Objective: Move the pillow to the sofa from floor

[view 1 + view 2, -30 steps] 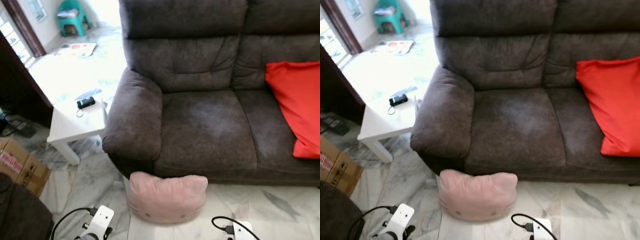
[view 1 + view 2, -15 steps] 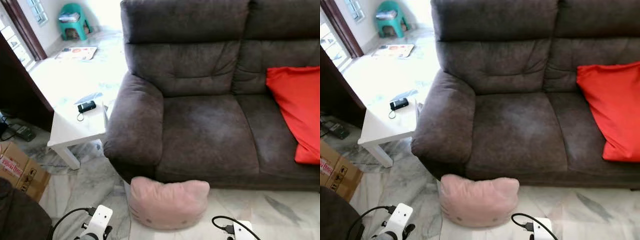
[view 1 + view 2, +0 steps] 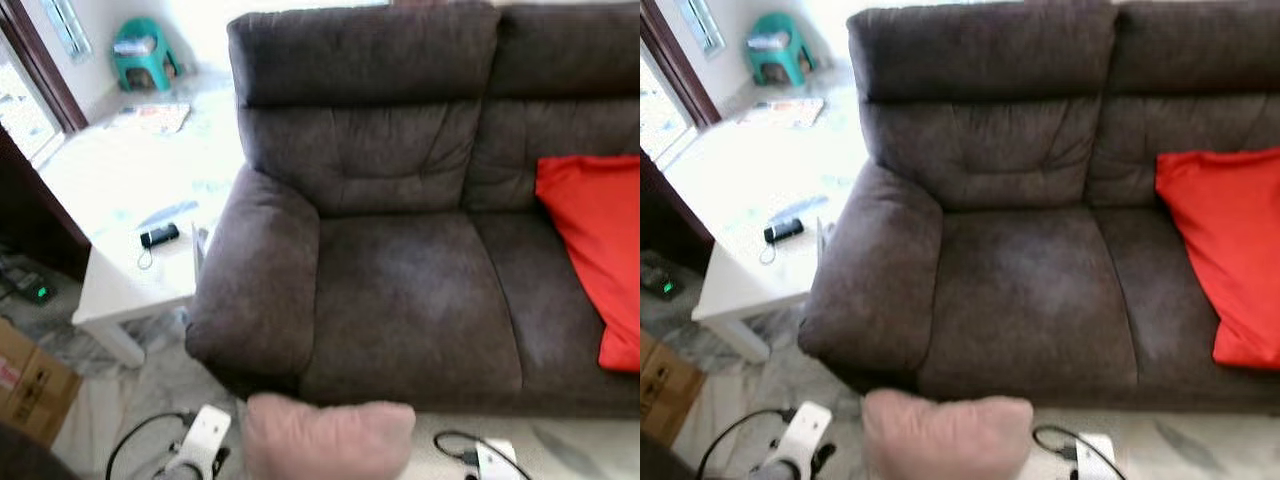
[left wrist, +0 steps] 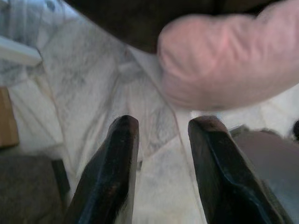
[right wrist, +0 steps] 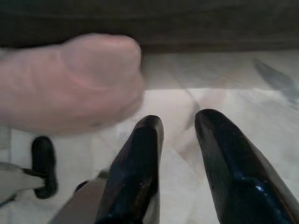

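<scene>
Tilted upward and blurred; pink pillow (image 3: 328,436) slid to the frame's bottom edge, sofa (image 3: 400,280) shown up to its backrest top.

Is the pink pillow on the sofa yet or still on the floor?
On the floor: the pink pillow lies on the marble floor against the sofa front, its seat bare except a red cushion.

1 dark brown sofa (image 3: 400,270), 2 seat cushions. 2 pillows: 1 pink pillow (image 3: 328,438) on floor, between and ahead of both grippers; 1 red pillow (image 3: 595,250) on sofa, beyond right gripper (image 5: 180,140). 1 white side table (image 3: 125,285) beyond left gripper (image 4: 159,140), 1 black device (image 3: 158,236) on it. 1 cardboard box (image 3: 30,385). 1 green stool (image 3: 140,52). 2 grippers, 2 black fingers each, spread apart.
</scene>
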{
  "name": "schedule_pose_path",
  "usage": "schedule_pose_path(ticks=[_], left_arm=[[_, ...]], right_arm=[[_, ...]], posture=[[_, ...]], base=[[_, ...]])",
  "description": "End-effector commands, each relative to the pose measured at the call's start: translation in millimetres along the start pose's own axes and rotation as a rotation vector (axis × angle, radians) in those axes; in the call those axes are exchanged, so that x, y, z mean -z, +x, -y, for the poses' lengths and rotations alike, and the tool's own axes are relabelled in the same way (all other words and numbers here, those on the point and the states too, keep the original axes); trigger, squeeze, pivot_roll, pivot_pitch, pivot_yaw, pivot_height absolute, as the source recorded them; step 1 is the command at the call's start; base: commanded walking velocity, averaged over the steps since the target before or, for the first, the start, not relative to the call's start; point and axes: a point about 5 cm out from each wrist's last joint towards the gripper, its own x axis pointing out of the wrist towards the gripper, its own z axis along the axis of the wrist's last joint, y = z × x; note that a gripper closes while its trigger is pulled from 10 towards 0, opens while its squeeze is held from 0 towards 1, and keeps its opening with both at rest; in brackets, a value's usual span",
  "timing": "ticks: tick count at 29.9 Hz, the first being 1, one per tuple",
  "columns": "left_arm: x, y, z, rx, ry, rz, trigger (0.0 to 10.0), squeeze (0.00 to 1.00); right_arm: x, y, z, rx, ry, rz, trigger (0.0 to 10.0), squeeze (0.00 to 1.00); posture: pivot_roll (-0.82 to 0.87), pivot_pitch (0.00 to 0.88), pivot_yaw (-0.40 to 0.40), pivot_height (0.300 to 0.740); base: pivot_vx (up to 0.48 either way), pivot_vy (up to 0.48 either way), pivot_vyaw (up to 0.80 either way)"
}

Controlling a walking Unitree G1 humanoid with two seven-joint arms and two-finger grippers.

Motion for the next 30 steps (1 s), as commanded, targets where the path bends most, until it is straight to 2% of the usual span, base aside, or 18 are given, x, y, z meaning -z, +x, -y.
schedule_pose_path(ticks=[1, 6, 9, 11, 13, 14, 18, 19, 20, 21, 22, 23, 24, 27, 30], left_arm=[[2, -0.2, 4.1, 0.012, 0.009, -0.008, 10.0, 0.00], [1, -0.3, 3.5, -0.001, 0.011, 0.001, 10.0, 0.00], [2, -1.1, 2.0, -0.043, -0.029, 0.020, 10.0, 0.00], [1, -2.9, 0.0, -0.107, -0.092, 0.060, 10.0, 0.00], [0, -5.5, -2.1, -0.174, -0.152, 0.121, 10.0, 0.00], [0, -5.5, -2.1, -0.174, -0.152, 0.121, 10.0, 0.00], [-5, -10.7, -5.6, -0.266, -0.220, 0.227, 10.0, 0.00], [-40, -5.6, -21.9, -0.305, -0.203, 0.343, 10.0, 0.00], [-85, -4.2, -40.7, -0.348, -0.180, 0.480, 10.0, 0.00], [-103, -6.0, -46.6, -0.354, -0.200, 0.535, 10.0, 0.00], [-103, -6.0, -46.6, -0.354, -0.200, 0.535, 10.0, 0.00], [-118, -11.6, -51.4, -0.366, -0.222, 0.604, 10.0, 0.00], [-121, -13.3, -52.8, -0.371, -0.223, 0.623, 10.0, 0.00], [-136, -24.8, -62.2, -0.437, -0.171, 0.739, 10.0, 0.00], [-153, -38.2, -62.8, -0.468, -0.144, 0.860, 10.0, 0.00]], right_arm=[[10, -2.7, 5.1, 0.014, 0.002, -0.029, 10.0, 0.00], [8, -2.5, 5.5, 0.013, 0.006, -0.019, 10.0, 0.00], [4, -1.8, 5.4, 0.008, 0.019, 0.002, 10.0, 0.00], [-3, -0.4, 4.9, 0.003, 0.041, 0.041, 10.0, 0.00], [-24, 2.5, 3.7, -0.017, 0.080, 0.138, 10.0, 0.00], [-24, 2.5, 3.7, -0.017, 0.080, 0.138, 10.0, 0.00], [-67, 4.1, 2.4, -0.058, 0.072, 0.347, 10.0, 0.00], [-82, 3.2, 3.8, -0.058, 0.075, 0.416, 10.0, 0.00], [-96, 1.6, 5.6, -0.055, 0.080, 0.486, 10.0, 0.00], [-106, -0.5, 6.5, -0.055, 0.077, 0.539, 10.0, 0.00], [-106, -0.5, 6.5, -0.055, 0.077, 0.539, 10.0, 0.00], [-124, -6.3, 7.6, -0.060, 0.080, 0.644, 10.0, 0.00], [-130, -8.7, 7.8, -0.062, 0.084, 0.678, 10.0, 0.00], [-146, -19.2, 6.1, -0.067, 0.087, 0.791, 10.0, 0.00], [-153, -26.7, 1.5, -0.077, 0.088, 0.852, 10.0, 0.00]], posture=[[-0.01, 0.064, 0.036, 0.740], [-0.01, 0.064, 0.036, 0.740], [-0.01, 0.063, 0.037, 0.740], [-0.01, 0.064, 0.035, 0.740], [-0.01, 0.065, 0.033, 0.740], [-0.01, 0.065, 0.033, 0.740], [-0.02, 0.062, 0.035, 0.740], [-0.02, 0.055, 0.036, 0.740], [-0.02, 0.053, 0.036, 0.740], [-0.02, 0.053, 0.036, 0.740], [-0.02, 0.053, 0.036, 0.740], [-0.02, 0.043, 0.036, 0.740], [-0.02, 0.043, 0.036, 0.740], [-0.03, 0.035, 0.033, 0.740], [-0.02, 0.028, 0.030, 0.740]], base=[[0.000, 0.000, 0.00], [0.000, 0.000, 0.00], [0.000, 0.000, 0.00], [0.000, 0.000, 0.00], [0.000, 0.000, 0.00], [0.000, 0.000, 0.00], [0.000, 0.000, 0.00], [0.000, 0.000, 0.00], [0.000, 0.000, 0.00], [0.000, 0.000, 0.00], [0.000, 0.000, 0.00], [0.000, 0.000, 0.00], [0.000, 0.000, 0.00], [0.000, 0.000, 0.00], [0.000, 0.000, 0.00]])
